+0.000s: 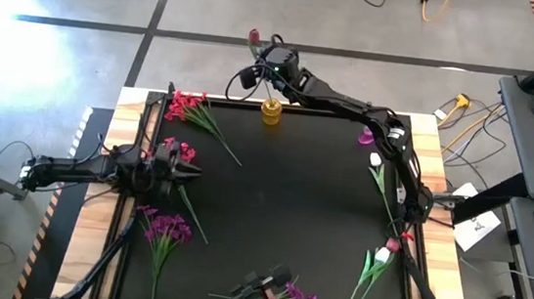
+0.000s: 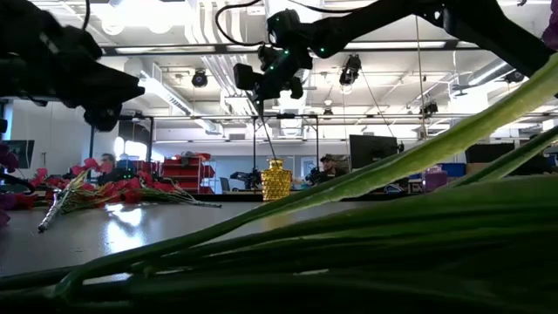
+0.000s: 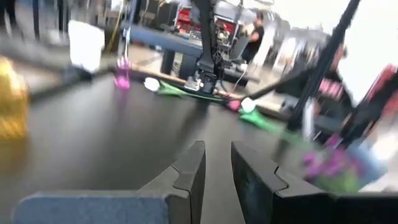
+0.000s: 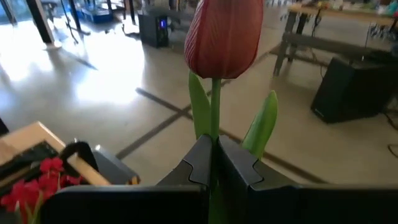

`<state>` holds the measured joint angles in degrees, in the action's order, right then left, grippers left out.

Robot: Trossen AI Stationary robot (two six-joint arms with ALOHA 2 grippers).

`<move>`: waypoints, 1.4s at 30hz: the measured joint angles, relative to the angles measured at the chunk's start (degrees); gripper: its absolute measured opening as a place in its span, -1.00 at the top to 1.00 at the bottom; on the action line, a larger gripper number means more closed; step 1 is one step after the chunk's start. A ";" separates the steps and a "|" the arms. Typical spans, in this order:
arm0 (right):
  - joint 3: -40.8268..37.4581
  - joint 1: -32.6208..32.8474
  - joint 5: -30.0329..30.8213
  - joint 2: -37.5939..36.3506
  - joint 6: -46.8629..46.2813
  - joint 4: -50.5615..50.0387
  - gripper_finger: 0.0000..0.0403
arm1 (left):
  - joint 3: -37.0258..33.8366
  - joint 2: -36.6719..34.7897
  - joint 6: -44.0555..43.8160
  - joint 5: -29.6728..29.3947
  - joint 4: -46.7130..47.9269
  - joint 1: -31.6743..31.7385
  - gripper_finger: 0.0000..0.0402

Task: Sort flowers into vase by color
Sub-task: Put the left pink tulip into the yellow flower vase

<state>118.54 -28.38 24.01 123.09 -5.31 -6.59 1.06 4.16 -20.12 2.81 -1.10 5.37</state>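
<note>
1. A red tulip is clamped by its stem between the jaws of the right gripper, above the gold vase at the far edge of the desk.
2. Its long axis is held roughly upright, bud up; in the low view the thin stem is seen hanging towards the vase mouth.
3. Whether the stem tip has entered the vase cannot be told.
4. The left gripper is held low over the left side of the desk, its jaws released with a narrow gap and nothing between them.
5. The other flowers are seen lying flat: red clusters far left, purple clusters near left, tulips along the right edge.
6. The low view is largely blocked by green stems.
</note>
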 joint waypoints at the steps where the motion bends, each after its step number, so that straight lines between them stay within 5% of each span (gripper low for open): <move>1: 0.00 0.00 -0.07 -0.26 -0.68 -1.21 0.94 | 0.00 0.00 -3.36 0.01 0.00 0.00 0.68; 9: 0.81 0.24 -0.74 -2.51 -4.23 -14.10 0.87 | 0.00 0.15 -6.12 -0.31 -0.34 0.00 0.68; 22: 1.14 0.55 -5.18 -5.03 -12.54 -31.47 0.15 | 0.00 0.24 -11.60 1.32 -2.34 0.00 0.68; 31: 1.14 1.71 -6.39 -9.41 -17.59 -42.25 -0.14 | 0.20 0.22 -6.60 5.54 -2.86 0.00 0.68; 42: 1.08 1.77 -10.03 -9.75 -18.66 -41.60 -0.35 | 13.65 1.05 3.99 -1.58 12.67 0.00 0.68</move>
<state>119.62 -26.61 13.98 113.34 -23.98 -48.19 14.71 5.22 -16.14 1.23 11.57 5.37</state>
